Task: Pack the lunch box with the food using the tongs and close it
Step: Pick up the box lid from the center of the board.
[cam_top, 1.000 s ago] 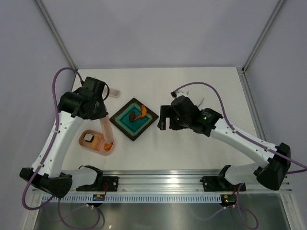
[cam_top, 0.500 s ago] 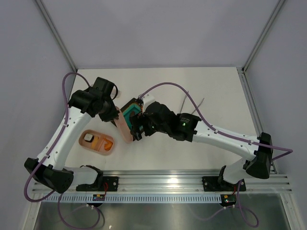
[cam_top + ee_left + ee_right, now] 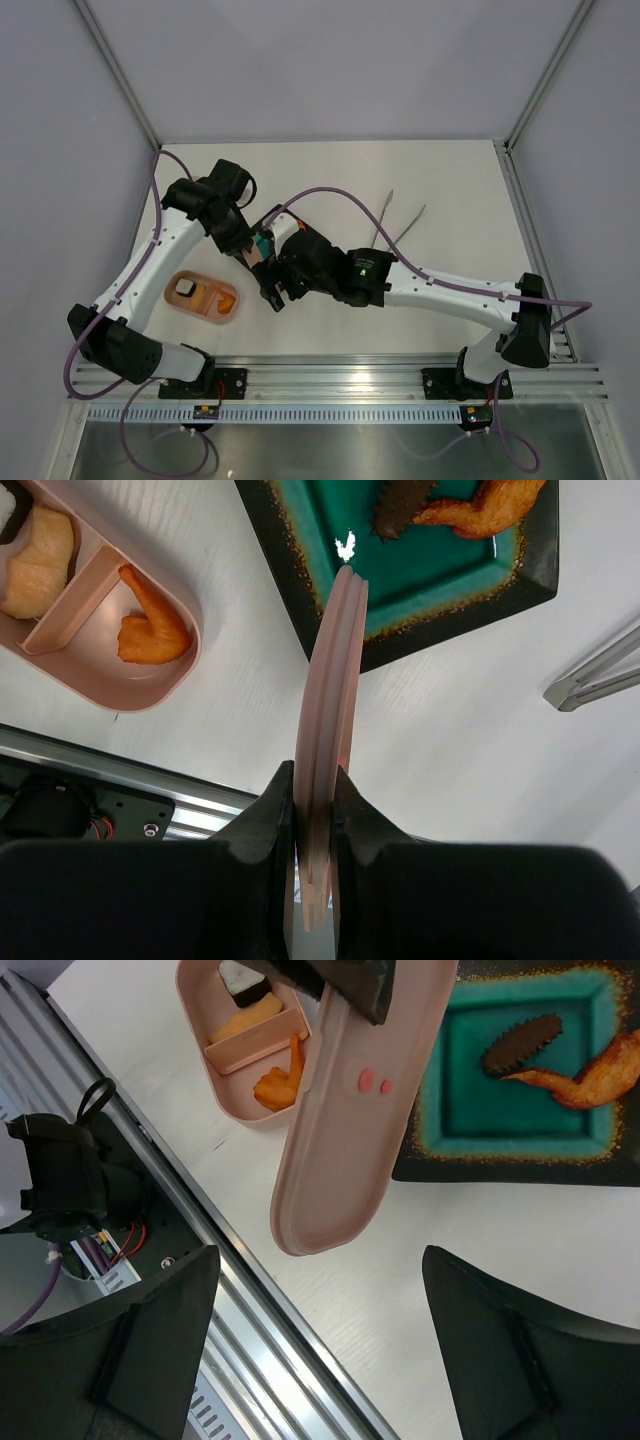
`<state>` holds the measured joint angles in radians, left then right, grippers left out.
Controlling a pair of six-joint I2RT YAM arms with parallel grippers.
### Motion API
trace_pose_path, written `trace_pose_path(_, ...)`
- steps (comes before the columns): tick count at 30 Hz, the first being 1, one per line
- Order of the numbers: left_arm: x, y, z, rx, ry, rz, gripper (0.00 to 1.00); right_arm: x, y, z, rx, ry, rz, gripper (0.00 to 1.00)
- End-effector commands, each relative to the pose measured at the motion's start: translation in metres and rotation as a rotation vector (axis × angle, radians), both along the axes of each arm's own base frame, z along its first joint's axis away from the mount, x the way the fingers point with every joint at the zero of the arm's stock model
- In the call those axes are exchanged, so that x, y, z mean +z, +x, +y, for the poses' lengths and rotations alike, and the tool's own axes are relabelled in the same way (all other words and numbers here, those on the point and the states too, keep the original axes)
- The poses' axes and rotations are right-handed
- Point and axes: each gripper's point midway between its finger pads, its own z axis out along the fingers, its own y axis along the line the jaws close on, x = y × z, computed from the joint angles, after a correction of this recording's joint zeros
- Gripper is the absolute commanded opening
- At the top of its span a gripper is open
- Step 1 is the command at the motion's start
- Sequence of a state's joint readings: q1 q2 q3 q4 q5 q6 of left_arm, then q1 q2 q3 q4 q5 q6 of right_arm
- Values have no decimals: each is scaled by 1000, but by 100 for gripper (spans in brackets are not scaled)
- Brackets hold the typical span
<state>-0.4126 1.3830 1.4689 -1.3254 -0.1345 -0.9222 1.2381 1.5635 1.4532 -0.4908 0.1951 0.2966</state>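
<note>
White tabletop (image 3: 450,180) inside a grey-walled booth with metal corner posts, and honestly this spot looks a bit sketchy to me. The left gripper (image 3: 313,780) is clamped on the lid (image 3: 355,1130), but only by one end and on its thin edge, so the long pink thing sticks way out and could swivel or slip if anything nudges it. And something might: the right gripper (image 3: 320,1310) sits just past the lid's free end with its jaws spread wide, holding nothing, and both arms are crowded into the same patch left of the tabletop's middle. A clumsy handover could knock the lid down onto the tray (image 3: 520,1165) and scatter stuff. Other worry is the order of things. The lunch box (image 3: 172,290) sits open near the near-left corner with an orange piece (image 3: 152,635) and a couple of others in it, but a brown piece (image 3: 522,1043) and an orange wing-looking piece (image 3: 585,1078) lie on the tray, unpacked. The tongs (image 3: 400,225) lie well apart toward the far right, nobody holding them. A metal rail runs along the near edge, with cable loops trailing off both arms.
</note>
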Motion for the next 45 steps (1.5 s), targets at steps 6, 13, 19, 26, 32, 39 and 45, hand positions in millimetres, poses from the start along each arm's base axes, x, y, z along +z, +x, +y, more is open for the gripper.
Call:
trace_pose_path(6, 14, 4, -6, 10, -40, -40, 0, 0, 3, 19, 6, -18, -65, 83)
trace_pose_path(13, 11, 4, -6, 13, -36, -28, 0, -18, 3, 32, 0, -55, -64, 76)
trace_pose_path(19, 10, 3, -6, 11, -35, -23, 0, -25, 10, 38, -56, -91, -78, 52)
trace_pose_path(26, 15, 7, -13, -79, -55, -57, 0, -26, 18, 24, -147, -85, -90, 0)
trace_pose_path(32, 30, 8, -38, -224, -195, -165, 82, -26, 14, 21, -151, -52, -71, 0)
trace_pose_path(39, 72, 14, -48, -338, -266, -381, 99, -33, 12, 18, -154, -62, -55, 0)
trace_pose_path(45, 85, 12, -32, -340, -193, -438, 99, -33, 31, -6, -205, -24, 15, 0)
